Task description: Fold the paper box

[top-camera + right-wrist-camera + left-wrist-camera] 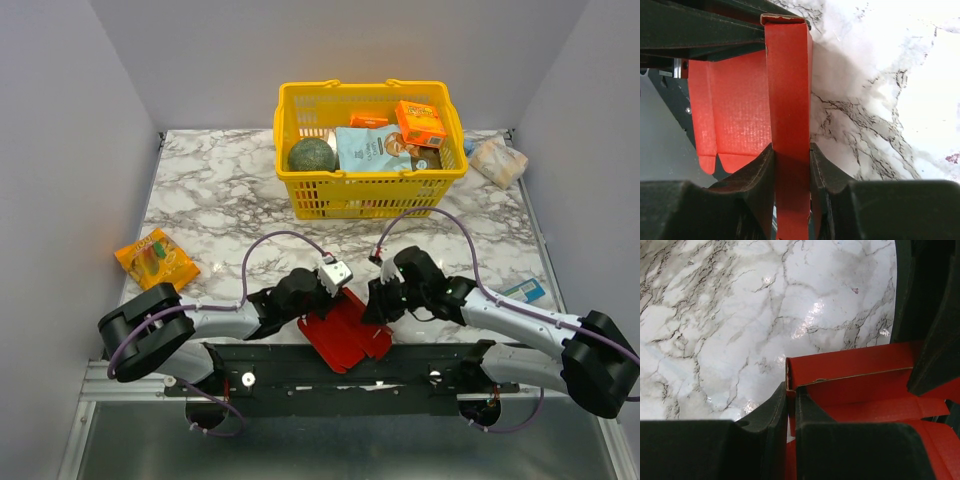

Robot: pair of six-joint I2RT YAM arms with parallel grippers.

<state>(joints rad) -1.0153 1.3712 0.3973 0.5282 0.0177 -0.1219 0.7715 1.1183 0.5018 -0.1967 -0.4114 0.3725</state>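
Plain red paper box (345, 338), gripped by left claw (791, 396) and right claw (791, 150)

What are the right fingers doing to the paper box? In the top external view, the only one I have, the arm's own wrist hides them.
Observer: In the right wrist view the right fingers sit one on each side of an upright wall of the paper box, pressed against both of its faces.
Operator: And the left fingers, are they on the box at all?
Observer: Yes. In the left wrist view the left fingers are nearly closed, with the end edge of a raised red wall pinched between them.
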